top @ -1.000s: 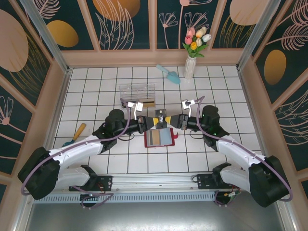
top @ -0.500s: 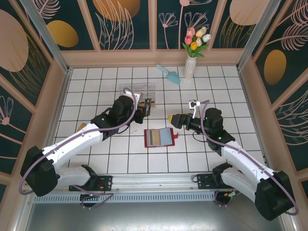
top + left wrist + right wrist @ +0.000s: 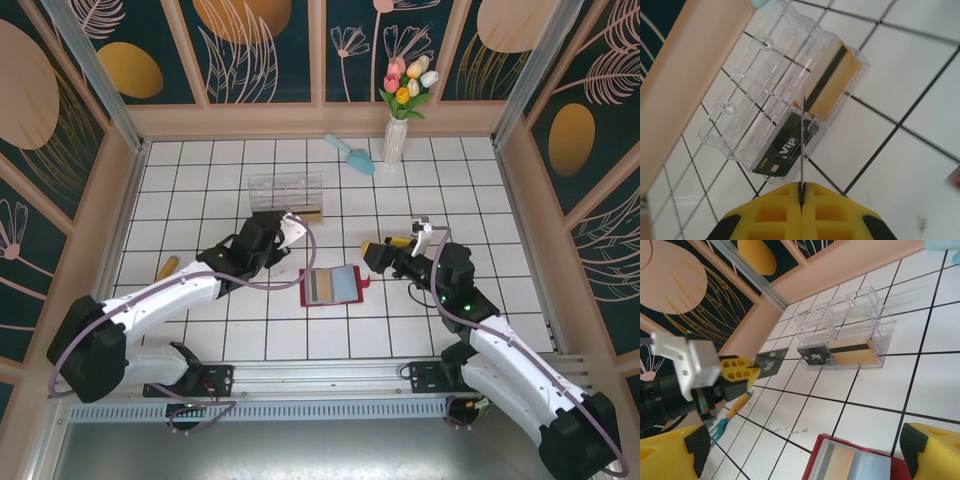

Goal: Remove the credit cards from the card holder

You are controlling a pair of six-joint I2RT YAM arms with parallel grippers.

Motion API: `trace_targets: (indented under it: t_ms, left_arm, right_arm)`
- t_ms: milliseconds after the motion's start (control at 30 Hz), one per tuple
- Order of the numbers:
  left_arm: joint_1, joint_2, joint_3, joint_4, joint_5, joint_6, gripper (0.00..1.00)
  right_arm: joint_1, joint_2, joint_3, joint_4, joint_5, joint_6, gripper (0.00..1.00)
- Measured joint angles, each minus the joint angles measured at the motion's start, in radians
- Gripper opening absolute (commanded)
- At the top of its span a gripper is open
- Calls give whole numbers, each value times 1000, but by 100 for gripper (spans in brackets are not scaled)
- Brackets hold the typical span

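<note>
The red card holder (image 3: 348, 285) lies open on the tiles, a gold-tan card with a grey stripe (image 3: 837, 463) in its left pocket. My left gripper (image 3: 801, 188) is shut on a dark credit card (image 3: 771, 361), which stands edge-on (image 3: 803, 135) in the left wrist view. It hovers just in front of the clear box (image 3: 760, 95), left of the holder. That box holds a dark VIP card (image 3: 780, 152) and a gold card (image 3: 832, 82). My right gripper (image 3: 372, 252) stands open and empty to the holder's upper right, its fingers (image 3: 670, 455) wide apart.
A vase of tulips (image 3: 397, 140) and a teal scoop (image 3: 350, 152) stand at the back. A wooden-handled tool (image 3: 163, 270) lies at the left. Patterned walls close in the tiled floor on three sides.
A second ago both grippers met over the holder. The right gripper has opened and drawn back to the right. The left gripper has carried the dark card toward the clear box.
</note>
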Motion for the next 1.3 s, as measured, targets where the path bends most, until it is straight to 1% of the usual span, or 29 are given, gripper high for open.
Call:
trace_targets:
  t_ms: [133,300,400,567,800,1000,1300]
  left_arm:
    - [23,67,51,-50,19,186,0]
    - [89,139,175,-129,41,385,0]
    - [126,179,229,-150,45,475,0]
    - [170,233,269,-185,73,579,0]
    - [186,277,275,-196,104,649,0]
    - [221,311,275,-188,132,655,0]
    - [227,366,280,-152,172,657,0]
  right_arm:
    - [0,-20,-3,0,4,-3,99]
    - [0,-38,-8,-6,2,-18,99]
    - [0,-38,-7,-27,2,-33,99]
    - [0,-38,-8,-43,10,-44,99]
    - [0,-31,-8,-44,12,-44,99]
    - [0,-8,-8,-44,30,-44,99]
    - [-1,2,-8,-45,38,-44,99]
